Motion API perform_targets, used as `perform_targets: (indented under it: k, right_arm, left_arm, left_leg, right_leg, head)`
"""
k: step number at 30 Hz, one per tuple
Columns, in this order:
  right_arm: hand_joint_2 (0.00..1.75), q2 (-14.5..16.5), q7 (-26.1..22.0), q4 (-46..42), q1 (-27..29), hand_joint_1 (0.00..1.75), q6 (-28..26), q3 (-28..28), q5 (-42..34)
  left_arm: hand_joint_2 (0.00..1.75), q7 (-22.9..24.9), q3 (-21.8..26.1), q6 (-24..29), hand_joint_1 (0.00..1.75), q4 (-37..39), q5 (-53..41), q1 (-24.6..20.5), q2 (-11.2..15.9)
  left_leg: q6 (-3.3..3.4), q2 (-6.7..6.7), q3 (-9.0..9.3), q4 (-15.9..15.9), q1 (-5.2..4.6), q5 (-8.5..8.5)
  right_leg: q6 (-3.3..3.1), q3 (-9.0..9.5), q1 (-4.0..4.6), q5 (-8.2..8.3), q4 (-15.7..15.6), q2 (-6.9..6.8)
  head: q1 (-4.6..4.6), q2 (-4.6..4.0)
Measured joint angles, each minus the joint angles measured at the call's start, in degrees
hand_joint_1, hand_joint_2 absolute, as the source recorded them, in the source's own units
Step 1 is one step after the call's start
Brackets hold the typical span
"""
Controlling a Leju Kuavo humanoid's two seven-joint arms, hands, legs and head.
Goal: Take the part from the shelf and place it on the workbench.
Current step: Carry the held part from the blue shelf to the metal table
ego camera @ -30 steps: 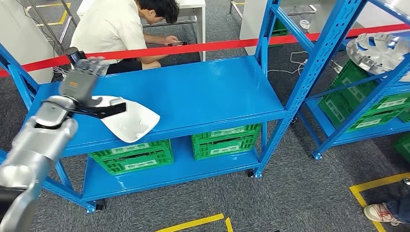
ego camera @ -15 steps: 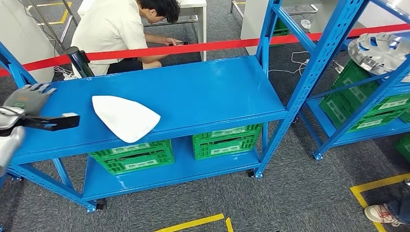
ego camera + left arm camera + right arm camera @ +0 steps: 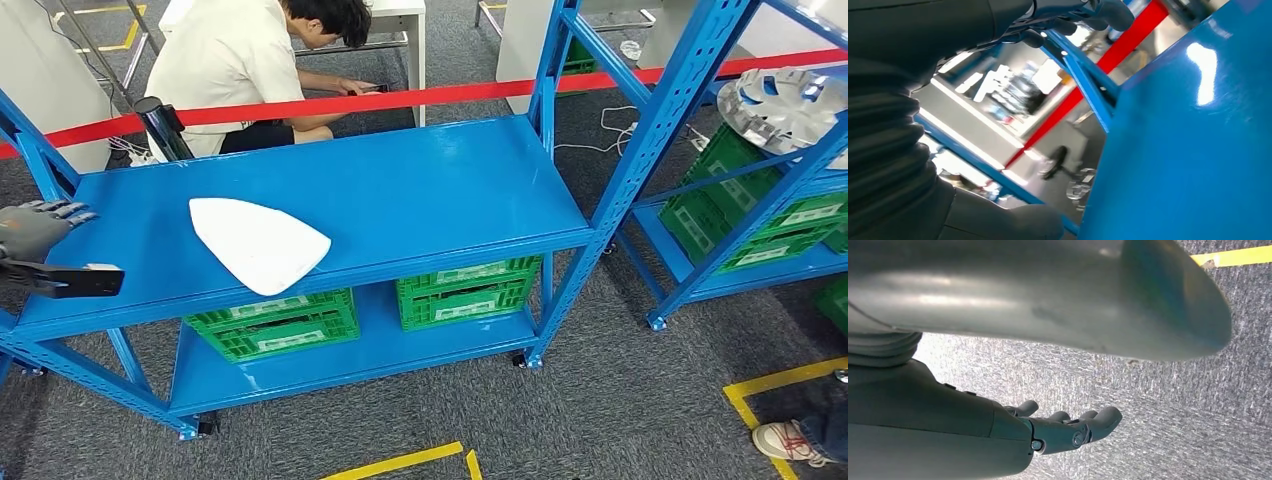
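**White part flat on the blue bench, left hand off its end**

From my seat I see one smooth white teardrop-shaped plastic part [image 3: 258, 242] lying flat on the glossy blue metal workbench top [image 3: 400, 190]. It lies toward the bench's left half, its broad end close to the front lip. To its right the top is bare blue as far as the tilted blue upright post [image 3: 640, 150]. A red barrier tape [image 3: 420, 97] runs along the back edge, and a person in a pale shirt [image 3: 230, 55] crouches behind it.

Below the top I count two stacks of green slatted plastic crates [image 3: 272, 322] side by side on the lower shelf. One silver wheel cover [image 3: 780, 100] lies on the neighbouring rack at right.

My left hand [image 3: 35, 245] hangs at the bench's left end, well apart from the part, fingers spread with the thumb held away, holding nothing. My right hand [image 3: 1068, 427] hangs over grey carpet, fingers loosely extended and apart, empty.
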Motion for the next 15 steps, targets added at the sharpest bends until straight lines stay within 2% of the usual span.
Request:
perform_targets:
  k: [3,6,10,15]
  right_arm:
    - [0.0,0.0,-0.34,0.0,0.01,0.0,0.02,-0.07,-0.1]
    - [0.0,0.0,-0.92,0.0,0.0,0.0,0.02,-0.1,-0.17]
    - [0.0,-0.05,-1.05,0.0,0.1,0.0,0.01,-0.12,-0.25]
    - [0.0,-0.09,-0.62,0.0,0.02,0.0,-0.07,-0.22,-0.41]
  left_arm:
    - [1.75,-4.75,-0.03,0.49,0.0,-4.25,9.45,3.31,2.52]
    - [1.75,-6.84,0.07,-0.48,0.0,-10.37,19.21,9.03,4.56]
    - [1.75,-6.07,0.1,-3.96,0.0,-21.13,27.53,17.01,8.43]
    - [1.75,-6.06,0.05,-4.96,0.0,-30.45,32.58,22.49,11.82]
  left_leg:
    - [-0.01,-0.02,0.02,-0.03,-0.01,-0.01]
    - [-0.05,0.0,0.03,-0.05,-0.01,-0.04]
    - [-0.08,0.11,0.0,-0.06,0.0,-0.06]
    - [-0.07,0.02,0.0,-0.06,-0.01,-0.06]
  right_leg:
    - [-0.03,0.01,-0.01,-0.04,0.0,-0.01]
    - [-0.05,0.01,-0.01,-0.07,0.01,0.0]
    - [-0.07,-0.09,0.0,-0.07,0.01,0.09]
    - [-0.04,-0.04,-0.01,-0.1,0.01,0.01]
  head:
    - [0.01,0.0]
    - [0.01,0.0]
    - [0.01,0.0]
    - [0.02,0.0]
